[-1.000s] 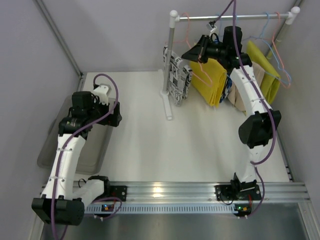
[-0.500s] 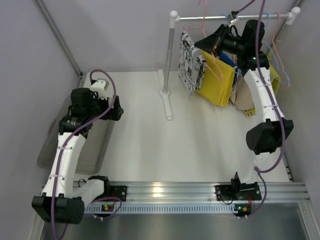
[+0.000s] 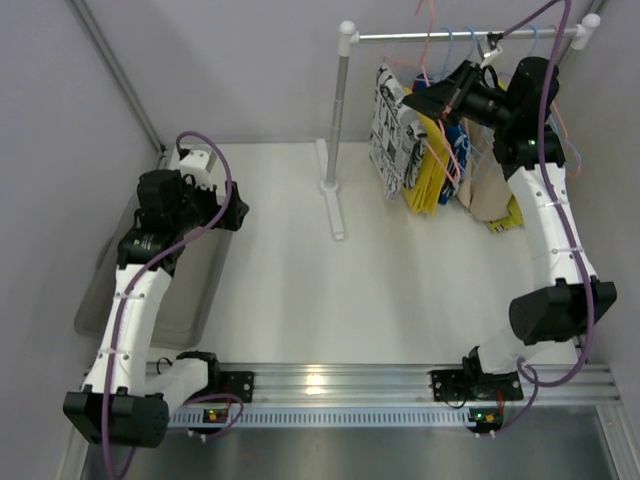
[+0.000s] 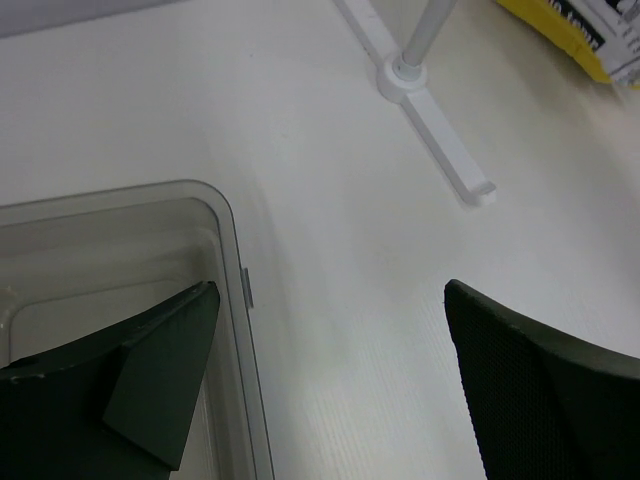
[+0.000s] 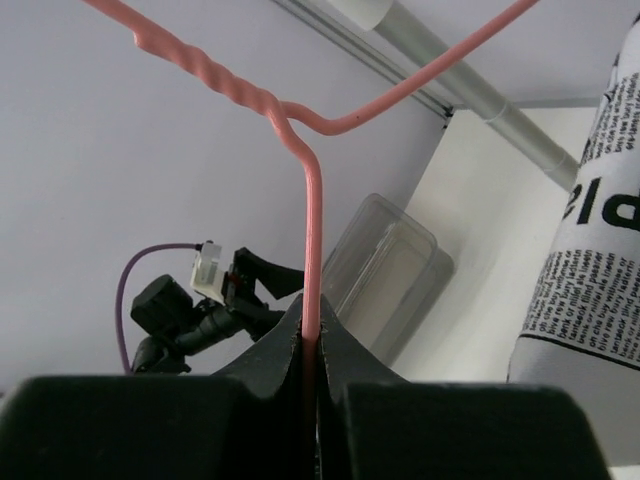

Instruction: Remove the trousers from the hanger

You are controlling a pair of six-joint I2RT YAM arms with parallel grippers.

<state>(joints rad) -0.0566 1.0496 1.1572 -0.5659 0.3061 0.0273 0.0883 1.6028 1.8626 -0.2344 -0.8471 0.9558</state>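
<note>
One right claw (image 5: 310, 328), high aloft, tight around pink hanger (image 5: 313, 200).

Rack (image 3: 340, 130): far right of the table (image 3: 380, 290).
Trousers (image 3: 425, 150): under the rack's rail, right of its pole.
Bin (image 3: 110, 300): table's left edge.
Left pincer (image 4: 325, 295): above the bin's right rim.
Right pincer (image 5: 310, 335): on the hanger (image 5: 312, 200), above the trousers.

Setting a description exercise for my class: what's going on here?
The right end effector is shut on the neck of a pink wire hanger at the white clothes rail, black-and-white print trousers hanging below, bright yellow cloth trousers beside them. The left end effector hovers open at a clear plastic bin's rim.
</note>
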